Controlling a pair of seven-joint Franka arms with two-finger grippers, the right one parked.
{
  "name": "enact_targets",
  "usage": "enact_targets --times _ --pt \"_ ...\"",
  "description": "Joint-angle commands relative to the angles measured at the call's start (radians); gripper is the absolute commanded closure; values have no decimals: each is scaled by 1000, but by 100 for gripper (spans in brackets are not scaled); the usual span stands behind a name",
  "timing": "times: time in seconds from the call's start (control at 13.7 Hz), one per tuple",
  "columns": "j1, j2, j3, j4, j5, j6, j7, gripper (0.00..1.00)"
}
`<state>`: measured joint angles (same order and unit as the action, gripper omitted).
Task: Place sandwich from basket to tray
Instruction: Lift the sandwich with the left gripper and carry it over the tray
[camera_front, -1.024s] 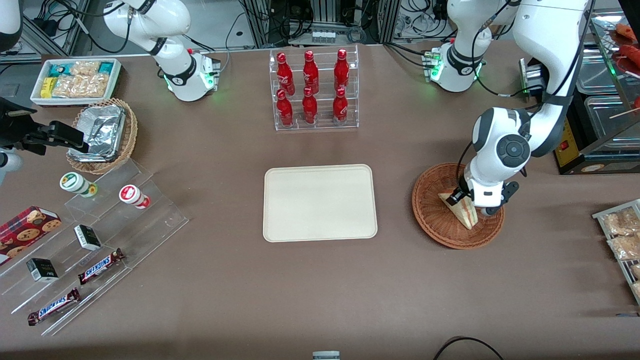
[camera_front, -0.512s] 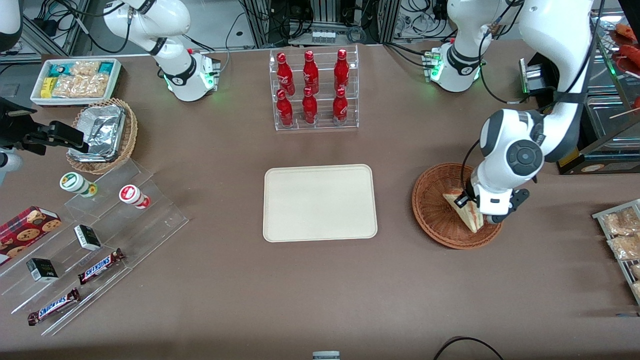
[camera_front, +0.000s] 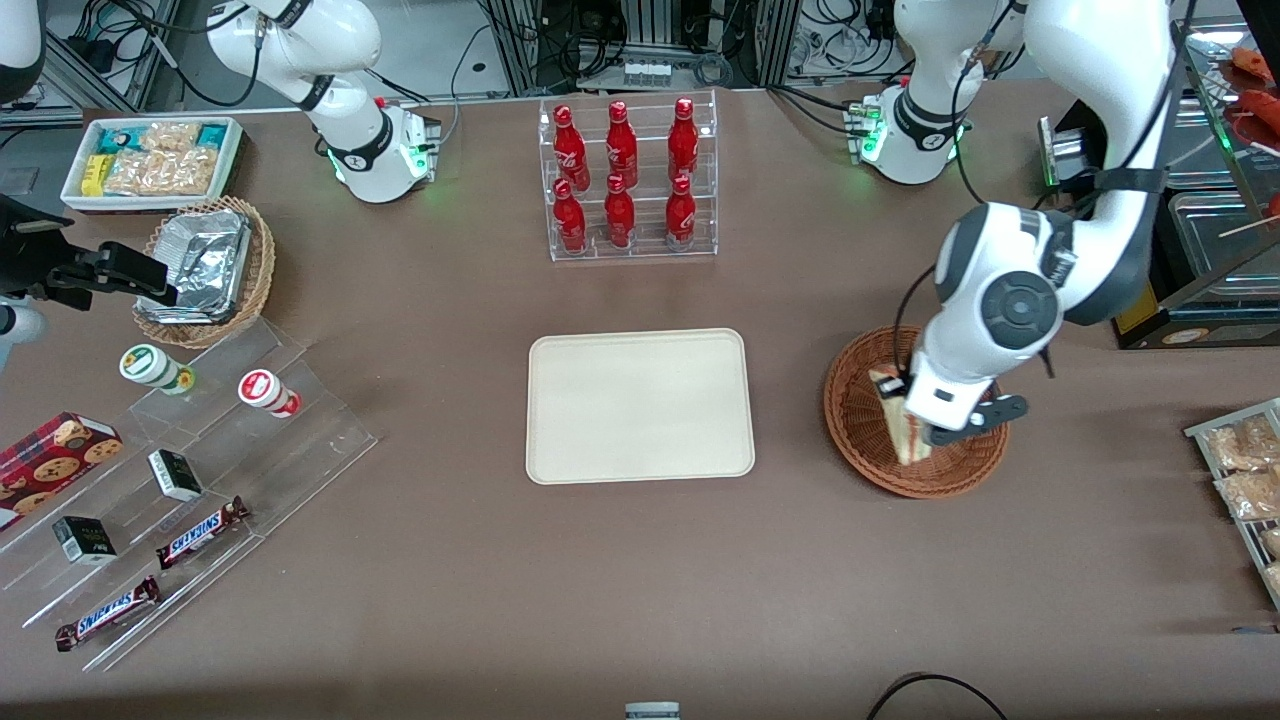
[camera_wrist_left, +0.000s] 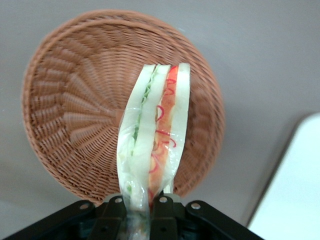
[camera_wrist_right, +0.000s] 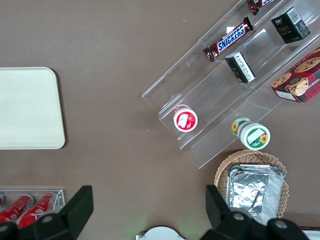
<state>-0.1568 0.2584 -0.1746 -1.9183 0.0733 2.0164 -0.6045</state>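
My left gripper (camera_front: 915, 425) hangs over the reddish-brown wicker basket (camera_front: 860, 420) and is shut on the sandwich (camera_front: 895, 420), a plastic-wrapped wedge of pale bread with red and green filling. In the left wrist view the sandwich (camera_wrist_left: 152, 135) sticks out from between the black fingers (camera_wrist_left: 167, 220), lifted clear above the basket (camera_wrist_left: 75, 115). The gripper (camera_wrist_left: 141, 212) pinches the wedge at its narrow end. The cream tray (camera_front: 640, 405) lies flat at the table's middle, toward the parked arm from the basket, with its corner (camera_wrist_left: 295, 185) showing in the wrist view.
A clear rack of red bottles (camera_front: 625, 180) stands farther from the front camera than the tray. Snack packets (camera_front: 1240, 470) lie at the working arm's end. Toward the parked arm's end are a foil-filled wicker basket (camera_front: 205, 260), a white snack bin (camera_front: 150, 160) and acrylic steps with candy bars (camera_front: 200, 530).
The gripper has risen from the basket floor with the sandwich in it and shifted slightly toward the tray. The wedge now hangs more upright.
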Motion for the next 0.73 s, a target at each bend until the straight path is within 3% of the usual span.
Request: enact_targets --times 0.0,0.29,0.66 --pt "-62 62 -14 108 7 -51 51 100" --pt "-171 174 -16 227 -27 -47 34 100" --pt "-357 369 -14 453 -50 -44 -144 100"
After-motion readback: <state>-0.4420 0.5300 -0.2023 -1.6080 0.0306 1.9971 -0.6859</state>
